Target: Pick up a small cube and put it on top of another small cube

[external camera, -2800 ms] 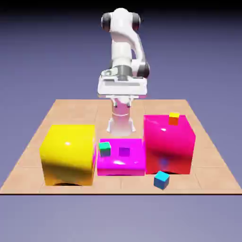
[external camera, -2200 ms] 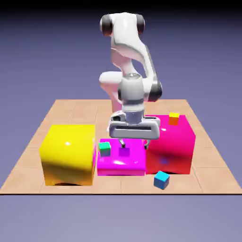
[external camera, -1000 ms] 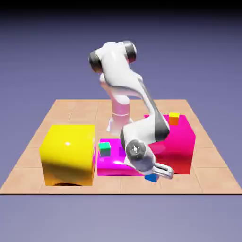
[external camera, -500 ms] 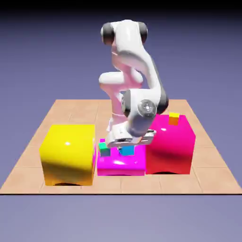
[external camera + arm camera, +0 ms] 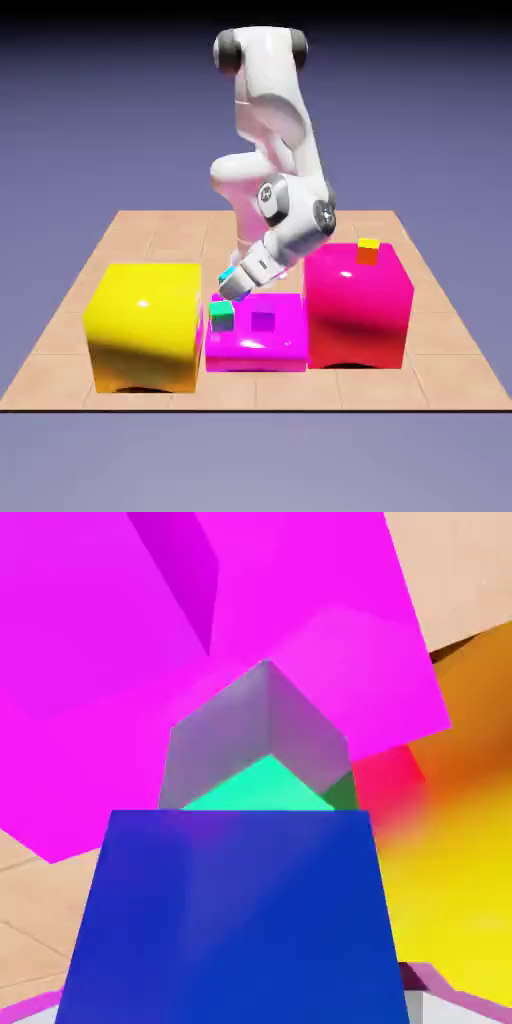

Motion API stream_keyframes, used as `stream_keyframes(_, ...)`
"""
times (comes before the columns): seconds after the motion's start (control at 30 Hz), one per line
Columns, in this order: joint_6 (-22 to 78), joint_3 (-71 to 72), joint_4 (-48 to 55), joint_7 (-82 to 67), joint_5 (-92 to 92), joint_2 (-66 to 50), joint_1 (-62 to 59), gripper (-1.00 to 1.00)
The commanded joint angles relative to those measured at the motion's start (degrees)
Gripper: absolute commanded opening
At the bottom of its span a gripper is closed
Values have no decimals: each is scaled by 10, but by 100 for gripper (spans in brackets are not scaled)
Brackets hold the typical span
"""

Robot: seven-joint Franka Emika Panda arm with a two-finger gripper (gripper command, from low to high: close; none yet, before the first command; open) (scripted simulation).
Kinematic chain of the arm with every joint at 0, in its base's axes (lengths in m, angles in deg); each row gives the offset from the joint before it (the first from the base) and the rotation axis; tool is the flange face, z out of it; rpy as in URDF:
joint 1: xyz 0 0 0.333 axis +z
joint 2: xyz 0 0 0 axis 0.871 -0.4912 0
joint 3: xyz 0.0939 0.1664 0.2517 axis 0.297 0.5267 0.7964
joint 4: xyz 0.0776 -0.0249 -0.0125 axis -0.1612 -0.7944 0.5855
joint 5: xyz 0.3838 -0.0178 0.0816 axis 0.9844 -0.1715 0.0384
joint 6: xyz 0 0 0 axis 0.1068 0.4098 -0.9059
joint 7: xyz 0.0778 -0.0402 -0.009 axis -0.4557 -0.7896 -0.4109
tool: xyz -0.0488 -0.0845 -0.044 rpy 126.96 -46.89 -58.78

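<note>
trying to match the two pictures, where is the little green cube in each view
Exterior view: the green cube sits on the low magenta block, near its left end, just below the fingers holding the blue cube.
Hand view: the green cube is at centre, just above the large blue cube filling the bottom.
Shared landmark: the yellow block, at the hand view's lower right.

Exterior view: fixed, raised, looks down across whole table (image 5: 60,330), far off; gripper (image 5: 232,285) small, near frame centre.

Hand view: rides on hand, looks along gripper, very near. Held small cube (image 5: 235,917) fills lower frame; green cube (image 5: 262,787) just beyond it.

Shared: green cube (image 5: 222,316), low magenta block (image 5: 280,340), yellow block (image 5: 145,325).
</note>
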Motion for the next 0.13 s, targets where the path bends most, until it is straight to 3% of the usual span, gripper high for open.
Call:
stream_keyframes(0.0, 0, 0, 0, 1, -2, 0, 14, 100)
stream_keyframes(0.1, 49, 13, 26, -14, 21, 22, 27, 100)
